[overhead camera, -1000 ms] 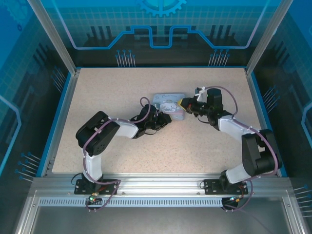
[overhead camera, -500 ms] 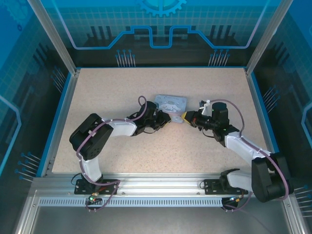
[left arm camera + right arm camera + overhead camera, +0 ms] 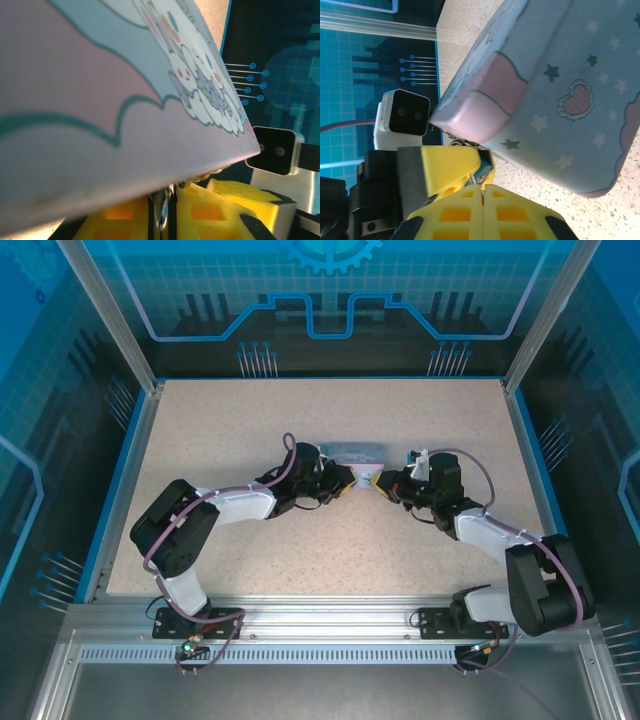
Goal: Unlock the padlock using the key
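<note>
The pale-blue tin [image 3: 352, 451] sits just above the middle of the overhead frame on the speckled table [image 3: 250, 420]. It is tipped up so I see it nearly edge-on, and I cannot see what is inside it. My two grippers meet at its lower edge, the left gripper [image 3: 346, 480] from the left and the right gripper [image 3: 378, 482] from the right, almost tip to tip.

In my left wrist view the tin [image 3: 100, 100] covers the upper left, its face printed with white cartoon dogs above a pink cloud band. At the bottom my left gripper [image 3: 167, 207] has its yellow fingers drawn nearly together on a thin silvery piece, the padlock [image 3: 161, 210] as best I can make out. The right gripper [image 3: 240, 197] sits just to the right, with its white wrist camera [image 3: 272, 150] above it.

In my right wrist view the tin [image 3: 560, 75] fills the upper right, printed with stars, a pink heart and pink scallops. A small dark metal thing hangs under its pink corner. I take it for the padlock [image 3: 456, 142], though it is too small to be sure. My right gripper [image 3: 482, 192] at the bottom has its fingers pressed flat together. A metal sliver sits at their tip, and I cannot tell whether they pinch it. The left gripper [image 3: 451, 162] lies just beside them.
</note>
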You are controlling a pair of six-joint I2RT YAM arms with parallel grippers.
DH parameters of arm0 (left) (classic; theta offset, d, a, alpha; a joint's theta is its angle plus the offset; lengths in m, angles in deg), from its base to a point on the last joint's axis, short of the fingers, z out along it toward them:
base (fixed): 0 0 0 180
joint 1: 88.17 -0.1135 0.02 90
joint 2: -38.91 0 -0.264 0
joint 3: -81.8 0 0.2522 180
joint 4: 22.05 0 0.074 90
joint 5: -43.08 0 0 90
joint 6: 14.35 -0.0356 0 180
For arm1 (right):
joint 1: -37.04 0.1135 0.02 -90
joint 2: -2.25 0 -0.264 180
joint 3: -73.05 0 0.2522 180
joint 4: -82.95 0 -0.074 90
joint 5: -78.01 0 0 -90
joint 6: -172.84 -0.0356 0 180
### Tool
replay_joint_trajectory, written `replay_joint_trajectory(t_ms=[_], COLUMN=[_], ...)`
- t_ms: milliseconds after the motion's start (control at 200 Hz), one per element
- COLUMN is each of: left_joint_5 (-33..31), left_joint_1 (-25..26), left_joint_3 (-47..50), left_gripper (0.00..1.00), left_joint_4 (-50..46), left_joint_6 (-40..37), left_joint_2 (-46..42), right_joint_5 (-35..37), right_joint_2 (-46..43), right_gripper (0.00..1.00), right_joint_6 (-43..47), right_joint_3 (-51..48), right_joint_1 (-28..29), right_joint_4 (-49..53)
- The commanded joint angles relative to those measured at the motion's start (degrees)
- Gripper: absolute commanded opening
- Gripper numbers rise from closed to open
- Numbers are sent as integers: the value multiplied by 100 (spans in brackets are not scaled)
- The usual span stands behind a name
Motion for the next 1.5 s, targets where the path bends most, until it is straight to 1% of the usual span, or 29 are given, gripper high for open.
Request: replay_joint_trajectory(t_ms=[0,230,380,510,665,840,1161,1496], left_joint_5=[53,-372,-632,-849,-1067,-1204,-1303,-1304], left_joint_1=[66,206,272,306,360,378,379,391], left_joint_3=[86,39,84,165,239,293,328,344], left_gripper=[0,0,0,0,0,0,0,0], left_joint_4=[499,786,1090,1306,1387,1529,1711,1777], left_joint_6=[226,428,624,758,814,882,1014,1078], left_joint_2=[-342,-328,-287,-282,-334,-329,-283,-232], right_joint_5=[39,254,576,706,738,920,1277,1369], right_joint_2=[-4,-578,-1105,-1322,-1212,-1067,-958,-617], right_gripper=[0,0,0,0,0,0,0,0], right_joint_6=[-166,-808,-1235,-1590,-1967,-2313,-2486,-2583], right_joint_3=[177,-183,-397,-493,-453,-386,-359,-313], right_joint_1=[11,44,81,106,176,387,608,659], right_joint_4=[-336,-322,125,288,226,115,197,-203])
